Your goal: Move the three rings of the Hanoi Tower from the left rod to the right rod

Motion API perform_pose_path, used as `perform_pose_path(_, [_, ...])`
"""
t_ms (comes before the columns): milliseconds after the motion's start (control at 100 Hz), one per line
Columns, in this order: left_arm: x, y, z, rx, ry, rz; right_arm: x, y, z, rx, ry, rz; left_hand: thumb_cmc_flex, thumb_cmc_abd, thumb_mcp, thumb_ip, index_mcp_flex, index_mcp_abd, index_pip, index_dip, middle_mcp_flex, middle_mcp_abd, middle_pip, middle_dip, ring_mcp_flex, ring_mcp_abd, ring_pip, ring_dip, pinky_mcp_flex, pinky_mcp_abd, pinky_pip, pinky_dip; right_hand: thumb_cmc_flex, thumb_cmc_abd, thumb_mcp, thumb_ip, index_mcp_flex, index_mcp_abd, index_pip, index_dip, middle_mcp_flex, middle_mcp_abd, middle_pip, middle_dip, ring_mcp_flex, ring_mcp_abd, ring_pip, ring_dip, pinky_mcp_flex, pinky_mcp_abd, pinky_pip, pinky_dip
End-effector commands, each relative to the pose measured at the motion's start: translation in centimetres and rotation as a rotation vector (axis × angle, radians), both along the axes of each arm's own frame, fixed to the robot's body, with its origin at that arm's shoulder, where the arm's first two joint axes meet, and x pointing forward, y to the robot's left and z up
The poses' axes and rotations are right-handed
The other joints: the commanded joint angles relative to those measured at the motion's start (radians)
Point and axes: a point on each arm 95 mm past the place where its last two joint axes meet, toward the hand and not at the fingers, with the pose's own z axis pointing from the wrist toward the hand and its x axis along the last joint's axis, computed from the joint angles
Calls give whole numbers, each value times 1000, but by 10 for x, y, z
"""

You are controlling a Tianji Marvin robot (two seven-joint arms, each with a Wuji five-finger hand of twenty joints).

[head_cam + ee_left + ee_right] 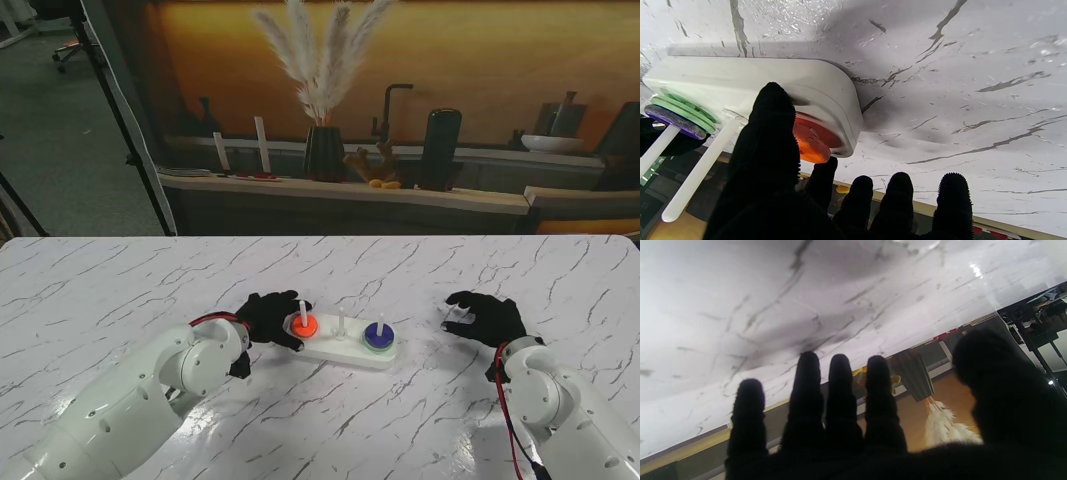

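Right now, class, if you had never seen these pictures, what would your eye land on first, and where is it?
The white Hanoi Tower base in the middle of the marble table, with an orange ring on its left rod and a purple ring over a green one on the right rod. The black-gloved left hand is at the orange ring; whether it grips it is unclear. The right hand hovers open, apart to the right.

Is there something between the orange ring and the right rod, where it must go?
Yes. The bare middle rod stands between the orange ring and the right rod, which holds two rings.
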Motion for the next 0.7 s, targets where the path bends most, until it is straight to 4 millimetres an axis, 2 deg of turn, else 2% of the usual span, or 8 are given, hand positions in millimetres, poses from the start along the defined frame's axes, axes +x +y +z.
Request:
perform_pose_path(0, [-3, -5, -5, -6, 11, -15, -6, 4, -9, 5, 26, 3, 79, 55, 23, 28, 5, 7, -1, 19, 4, 15, 7, 15, 14, 10, 4, 13, 3, 45, 41, 19, 12, -17, 19, 32, 22, 8, 17, 12, 16, 0, 18, 3, 16, 44, 25, 8, -13, 98, 21, 3])
perform_pose_path(120, [-4, -6, -6, -10, 7, -9, -7, 4, -9, 5, 27, 3, 109, 70, 0, 28, 7, -21, 22, 44, 10, 15, 12, 20, 19, 9, 10, 21, -2, 47, 65, 14, 13, -18, 19, 32, 22, 9, 17, 12, 16, 0, 17, 3, 18, 43, 26, 8, -13, 98, 21, 3])
perform_pose_path(230, [-4, -6, -6, -10, 3, -6, -7, 4, -9, 5, 26, 3, 139, 90, -13, 32, 32, -63, 81, 111, 21, 11, 17, 22, 27, 8, 14, 24, -1, 46, 81, 5, 12, -18, 19, 32, 22, 7, 16, 12, 16, 0, 18, 3, 18, 43, 26, 8, -13, 98, 21, 4])
perform_pose_path(360, [-4, -7, -7, -13, -2, 2, -7, 3, -9, 5, 25, 2, 169, 128, -30, 23, 51, -96, 134, 174, 31, 6, 21, 24, 35, 8, 21, 29, 0, 48, 98, 2, 11, -17, 19, 32, 22, 9, 17, 12, 15, 0, 17, 3, 17, 43, 25, 8, -13, 98, 21, 3])
perform_pose_path(690, [-4, -7, -8, -22, -2, 20, -7, 3, -9, 6, 25, 1, 214, 197, -46, 10, 49, -107, 179, 212, 56, 4, 37, 32, 47, 3, 29, 34, 2, 48, 115, 1, 11, -17, 18, 32, 22, 8, 16, 12, 15, -1, 17, 3, 16, 44, 25, 8, -13, 98, 21, 3])
